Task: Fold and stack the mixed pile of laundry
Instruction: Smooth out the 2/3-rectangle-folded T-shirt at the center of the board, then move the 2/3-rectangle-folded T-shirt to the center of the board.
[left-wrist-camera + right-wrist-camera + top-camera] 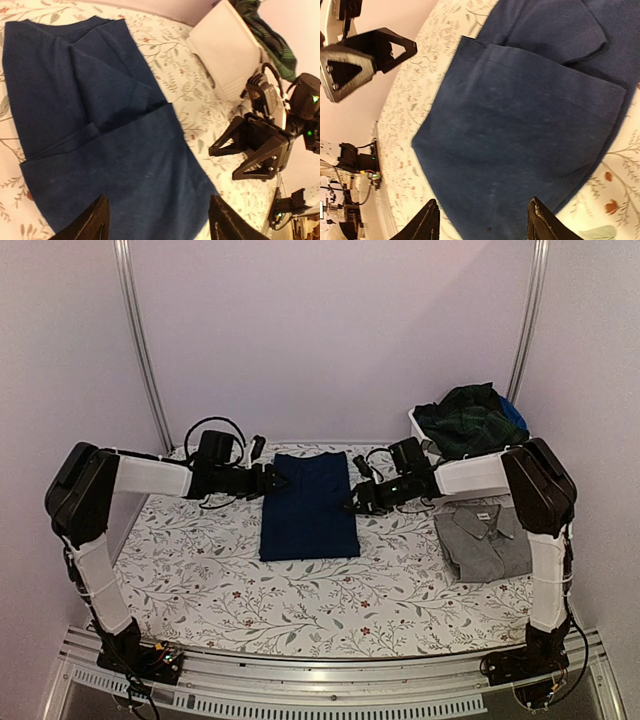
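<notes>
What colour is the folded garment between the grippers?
The garment is plain navy blue; the right wrist view shows it best.

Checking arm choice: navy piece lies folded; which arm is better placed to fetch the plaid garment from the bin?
Probably the right: the right hand, open, sits nearer the plaid garment in the bin; the left hand is farther.

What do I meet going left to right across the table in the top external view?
left gripper → navy blue garment → right gripper → grey folded garment. The white bin is left out because it sits above the grey garment in the picture, so its place in the order is unclear.
</notes>
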You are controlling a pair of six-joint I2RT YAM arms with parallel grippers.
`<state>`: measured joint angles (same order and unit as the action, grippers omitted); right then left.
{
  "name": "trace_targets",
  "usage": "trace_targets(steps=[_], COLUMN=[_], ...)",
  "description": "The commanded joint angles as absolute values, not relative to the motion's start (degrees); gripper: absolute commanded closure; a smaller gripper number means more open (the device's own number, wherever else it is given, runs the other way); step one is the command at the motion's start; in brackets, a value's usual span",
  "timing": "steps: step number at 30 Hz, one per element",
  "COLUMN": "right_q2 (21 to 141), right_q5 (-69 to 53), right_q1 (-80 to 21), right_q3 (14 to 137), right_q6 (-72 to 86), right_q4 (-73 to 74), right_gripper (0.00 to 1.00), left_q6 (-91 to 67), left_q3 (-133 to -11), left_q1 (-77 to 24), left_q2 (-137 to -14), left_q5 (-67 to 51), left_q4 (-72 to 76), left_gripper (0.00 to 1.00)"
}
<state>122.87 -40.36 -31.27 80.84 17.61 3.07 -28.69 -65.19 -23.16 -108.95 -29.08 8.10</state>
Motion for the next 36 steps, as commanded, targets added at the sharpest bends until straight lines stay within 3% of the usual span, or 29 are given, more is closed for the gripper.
trace_targets(steps=[1,11,16,21,29,36], right_q2=[116.6,123.64,126.87,122.03,106.94,110.39], right_q5=[-48.92,-53.1,-51.62,-50.59,-44.88,-35.46], right_q1=[-34.93,-39.79,-37.95,-36.79,-34.3,-33.23], right_q3=[77.49,71.98,66.03,58.23,51.07,55.86], right_q6=[22.01,31.75,31.99,31.0,28.0,23.15], right_q4=[-3.77,-14.54,-14.77,-14.61,-10.3,-0.92], right_gripper=[0.39,0.4,0.47,0.53,0.56,0.61], left_q6=[-31.77,-43.33,-43.94,-44.74,-41.97,-41.22], left_q3=[-57.12,-45.01,-39.6,-32.4,-26.24,-26.95], left_q1=[-27.11,-33.67,-32.51,-30.28,-27.57,-25.73], left_q2=[-103.05,-107.54,-107.66,-102.86,-85.42,-85.09], left_q5=[-33.82,-39.06,-37.43,-35.88,-26.66,-21.93], left_q4=[15.43,32.74,34.6,34.76,21.28,14.2], left_gripper=[0.31,0.3,0.31,0.32,0.36,0.51])
